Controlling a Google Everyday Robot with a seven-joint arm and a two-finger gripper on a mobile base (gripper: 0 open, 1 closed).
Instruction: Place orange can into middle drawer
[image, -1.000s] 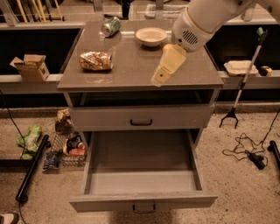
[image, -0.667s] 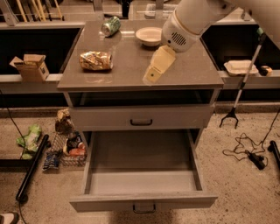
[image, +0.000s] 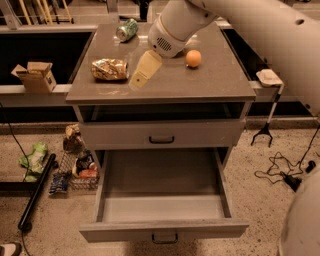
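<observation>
While tool (image: 138, 78) is nearby, orange can (image: 109, 69) lies crosswise.

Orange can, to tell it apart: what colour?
The orange can is golden-orange, pale-mottled, camera view; pincer hangs beside it.

Gripper (image: 136, 81) sits upper-mid of view, tilted, pointing down & left. Round wrist housing (image: 170, 35) is just up-right of jaws. Thick white arm (image: 260, 30) runs further right from there, out of frame.
</observation>
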